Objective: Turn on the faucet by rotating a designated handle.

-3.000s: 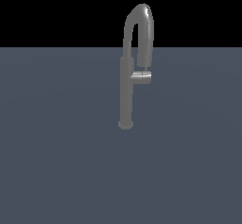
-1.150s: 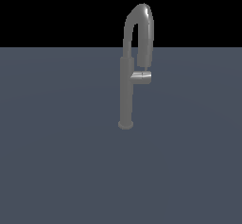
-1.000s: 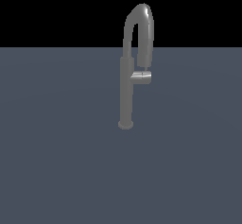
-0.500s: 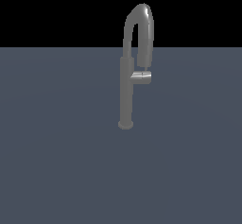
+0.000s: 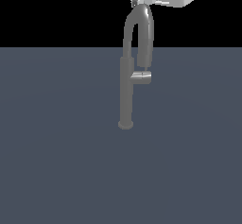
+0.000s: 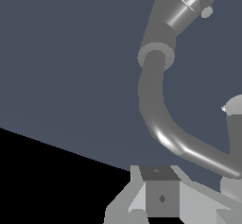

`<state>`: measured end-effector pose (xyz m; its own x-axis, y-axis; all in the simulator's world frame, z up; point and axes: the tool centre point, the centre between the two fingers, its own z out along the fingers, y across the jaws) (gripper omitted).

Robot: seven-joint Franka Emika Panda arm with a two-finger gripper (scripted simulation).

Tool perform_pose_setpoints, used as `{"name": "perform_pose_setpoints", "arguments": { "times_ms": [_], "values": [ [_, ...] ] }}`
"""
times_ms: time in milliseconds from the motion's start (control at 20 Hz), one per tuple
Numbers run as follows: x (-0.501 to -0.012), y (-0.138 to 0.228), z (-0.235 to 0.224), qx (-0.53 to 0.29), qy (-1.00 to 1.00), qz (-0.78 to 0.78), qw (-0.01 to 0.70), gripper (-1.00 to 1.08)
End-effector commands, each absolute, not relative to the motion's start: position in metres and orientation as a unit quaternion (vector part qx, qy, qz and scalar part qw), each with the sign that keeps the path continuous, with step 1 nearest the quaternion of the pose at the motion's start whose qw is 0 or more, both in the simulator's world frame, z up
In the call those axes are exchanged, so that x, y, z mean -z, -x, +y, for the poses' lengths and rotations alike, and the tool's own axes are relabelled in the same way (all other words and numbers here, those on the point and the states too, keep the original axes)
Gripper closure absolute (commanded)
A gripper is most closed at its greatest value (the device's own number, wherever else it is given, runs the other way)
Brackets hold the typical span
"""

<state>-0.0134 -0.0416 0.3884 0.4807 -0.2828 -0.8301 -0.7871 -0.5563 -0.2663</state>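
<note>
The handle [image 5: 142,78] juts sideways from the faucet [image 5: 126,90] column, well below the gripper [image 5: 142,0] above the spout; whether its fingers are apart cannot be told.

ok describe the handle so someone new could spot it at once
Find the tall grey faucet standing alone on the dark surface. Partway up its straight column, the handle is a short stub pointing to the exterior view's right, just under the downturned spout tip, which hangs vertically instead.
</note>
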Motion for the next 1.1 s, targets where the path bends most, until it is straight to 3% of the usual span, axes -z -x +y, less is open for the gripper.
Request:
{"name": "perform_pose_setpoints", "arguments": {
  "times_ms": [0,500,1050],
  "values": [
    [-0.373,0.003,-0.048,-0.405,0.767,0.355,0.350,1.08],
    [-0.307,-0.025,-0.068,-0.481,0.643,0.423,0.420,1.08],
    [-0.254,-0.034,-0.075,-0.527,0.541,0.464,0.463,1.08]
  ]
}}
